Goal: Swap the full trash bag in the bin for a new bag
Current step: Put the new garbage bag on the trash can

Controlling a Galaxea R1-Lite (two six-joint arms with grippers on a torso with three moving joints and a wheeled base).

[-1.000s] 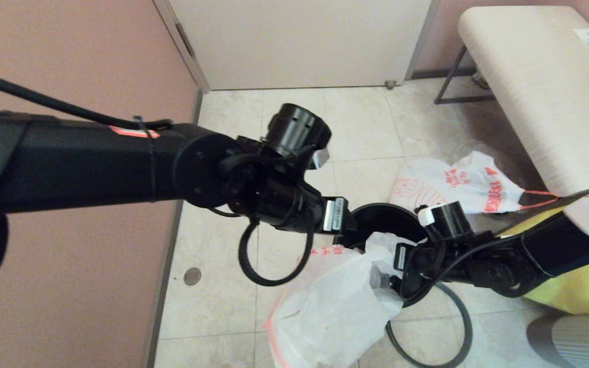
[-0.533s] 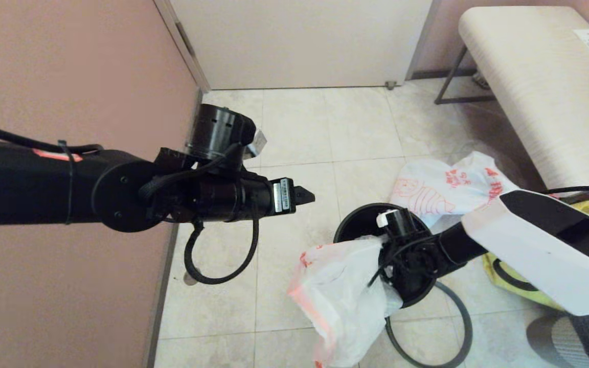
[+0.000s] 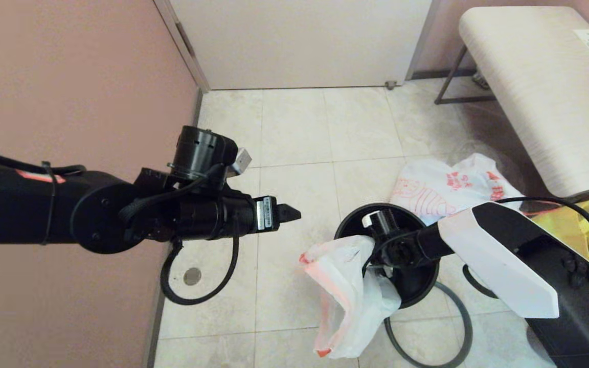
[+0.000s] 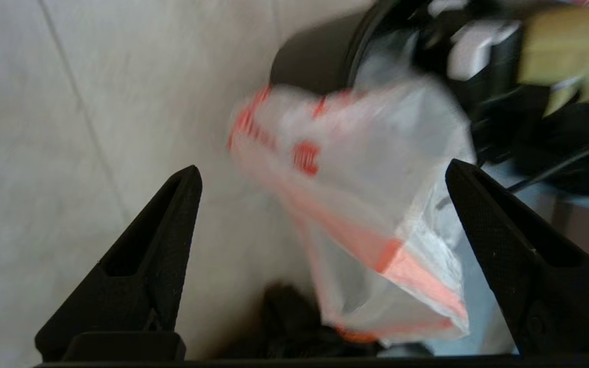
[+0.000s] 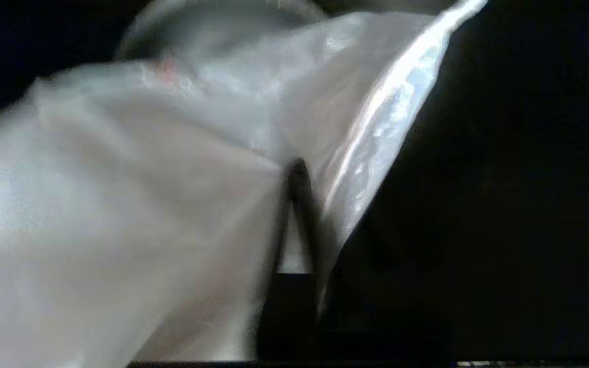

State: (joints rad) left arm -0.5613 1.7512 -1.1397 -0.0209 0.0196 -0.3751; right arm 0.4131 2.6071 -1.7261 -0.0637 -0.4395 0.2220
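The new bag hangs pinched in the right gripper over the near rim of the bin, mostly outside it; pushed down now, I'd guess it bunches up. Only the left wrist view shows the left gripper spread wide, empty, facing the bag's mouth.

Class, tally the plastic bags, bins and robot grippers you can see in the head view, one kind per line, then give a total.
White plastic bags: 2 (held bag, floor bag)
Yellow bag: 1
Bin: 1
Grippers: 2 (left gripper, right gripper)
Total: 6
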